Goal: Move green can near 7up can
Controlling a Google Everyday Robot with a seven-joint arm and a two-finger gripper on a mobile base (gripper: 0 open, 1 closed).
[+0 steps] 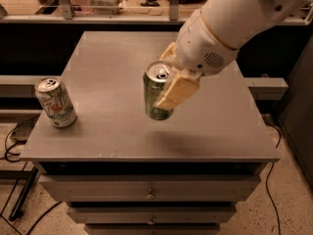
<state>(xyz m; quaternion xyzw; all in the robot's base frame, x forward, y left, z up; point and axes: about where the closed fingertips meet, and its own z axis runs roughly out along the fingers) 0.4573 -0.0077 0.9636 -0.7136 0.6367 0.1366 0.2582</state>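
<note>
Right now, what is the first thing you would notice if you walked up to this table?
The big white arm stands out first: its gripper is shut on the green can, holding it up above the middle of the grey table. Next you would spot the 7up can, standing upright alone near the table's front left corner, well apart from the green one.

This looks like a robotics lab or test area. A grey drawer cabinet (146,192) stands on a speckled floor (293,190), with loose cables (10,143) trailing at the near left. The robot's gripper (165,84) hangs over the middle of the cabinet top, clamped on the green can (150,94).
</note>
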